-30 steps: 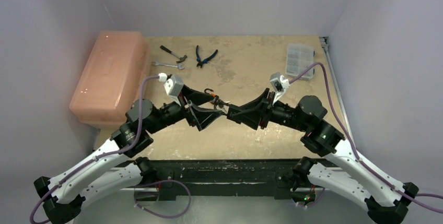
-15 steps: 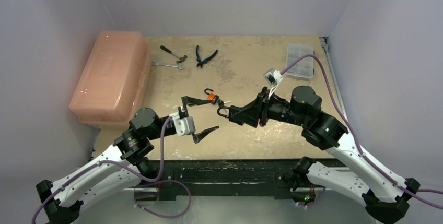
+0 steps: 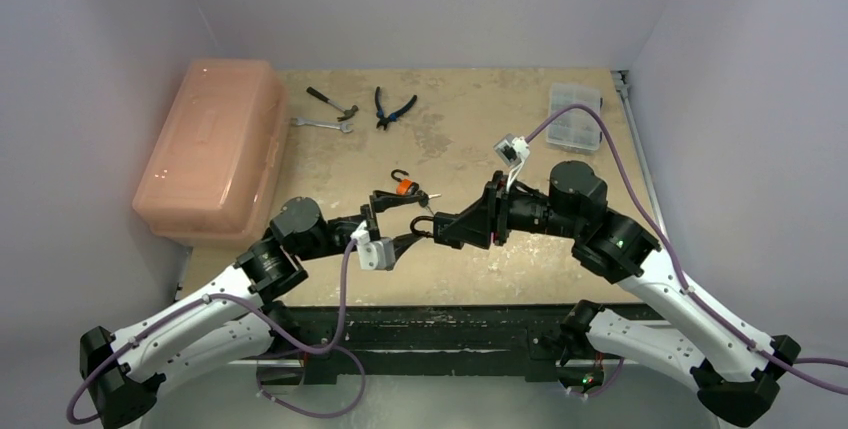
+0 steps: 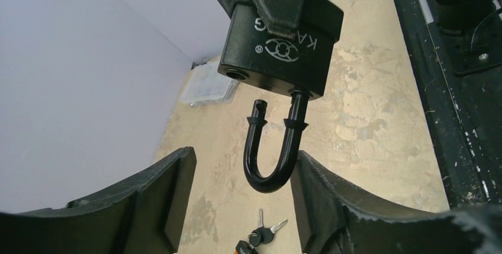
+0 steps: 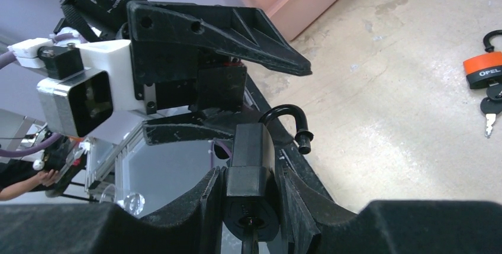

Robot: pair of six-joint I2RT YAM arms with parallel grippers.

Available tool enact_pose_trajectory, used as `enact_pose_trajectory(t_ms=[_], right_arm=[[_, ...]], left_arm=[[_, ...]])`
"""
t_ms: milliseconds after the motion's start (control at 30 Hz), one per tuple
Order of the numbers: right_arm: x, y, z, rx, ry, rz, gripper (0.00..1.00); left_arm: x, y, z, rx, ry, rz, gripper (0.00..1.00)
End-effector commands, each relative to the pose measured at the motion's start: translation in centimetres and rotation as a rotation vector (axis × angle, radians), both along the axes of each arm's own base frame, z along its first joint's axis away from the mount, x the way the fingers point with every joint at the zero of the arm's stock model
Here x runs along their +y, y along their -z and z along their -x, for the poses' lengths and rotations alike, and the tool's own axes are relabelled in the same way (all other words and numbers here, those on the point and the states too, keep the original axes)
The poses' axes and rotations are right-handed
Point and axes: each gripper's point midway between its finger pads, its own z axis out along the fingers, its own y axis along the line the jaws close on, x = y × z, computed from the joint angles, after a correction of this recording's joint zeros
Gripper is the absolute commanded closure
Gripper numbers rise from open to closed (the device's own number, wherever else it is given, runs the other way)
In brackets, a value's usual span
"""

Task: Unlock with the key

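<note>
My right gripper (image 3: 452,225) is shut on the body of a black padlock (image 5: 251,159) and holds it above the table. Its shackle (image 4: 277,147) is open, with one leg out of the body. A dark key blade (image 5: 251,241) seems to sit in the keyhole. My left gripper (image 3: 414,219) is open and empty, with its fingers (image 4: 157,201) on either side of the shackle and not touching it. A bunch of keys (image 4: 267,232) with an orange padlock (image 5: 484,66) lies on the table below, also in the top view (image 3: 405,189).
A pink lidded box (image 3: 210,149) stands at the left. A hammer (image 3: 332,101), a wrench (image 3: 322,124) and pliers (image 3: 393,107) lie at the back. A clear organiser box (image 3: 574,116) sits at the back right.
My left gripper let go near the lock, drew back and opened wide, then rolled and came back with its jaws round the shackle. My right gripper turned slightly with the padlock.
</note>
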Motion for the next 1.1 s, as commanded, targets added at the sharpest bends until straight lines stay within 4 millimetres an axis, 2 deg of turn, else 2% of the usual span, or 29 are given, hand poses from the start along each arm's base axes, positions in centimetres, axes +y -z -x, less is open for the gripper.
enact_pose_trajectory(t_ms=[0, 200, 433, 633, 700, 833, 900, 1000, 1067], right_arm=[[0.1, -6.4, 1.3, -0.129, -0.062, -0.167, 1.00], [0.1, -7.0, 1.8, -0.146, -0.084, -0.199, 1.00], [0.2, -6.4, 1.4, -0.137, -0.068, -0.190, 1.00], [0.5, -6.2, 0.5, -0.140, -0.040, -0.177, 1.00], [0.6, -6.2, 0.1, -0.154, -0.030, -0.171, 1.00], [0.8, -5.8, -0.4, -0.175, -0.026, -0.145, 1.00], [0.9, -5.5, -0.4, -0.184, -0.038, -0.136, 1.00], [1.0, -5.3, -0.3, -0.200, -0.049, -0.132, 1.00], [1.0, -5.1, -0.3, -0.211, -0.060, -0.128, 1.00]], left_arm=[[-0.5, -1.0, 0.0, -0.049, 0.024, 0.014, 0.41], [-0.9, -0.3, -0.2, -0.031, 0.024, 0.031, 0.55], [-1.3, 0.5, 0.6, 0.006, 0.074, 0.014, 0.85], [-1.4, 0.6, 1.9, 0.043, 0.122, 0.001, 0.96], [-1.5, 0.6, 2.4, 0.063, 0.152, -0.009, 0.94], [-1.7, 0.8, 3.2, 0.135, 0.187, -0.032, 0.72], [-1.8, 0.5, 3.5, 0.163, 0.199, -0.025, 0.65], [-1.9, 0.4, 4.1, 0.204, 0.226, -0.023, 0.66], [-2.0, 0.6, 4.2, 0.235, 0.235, -0.027, 0.76]])
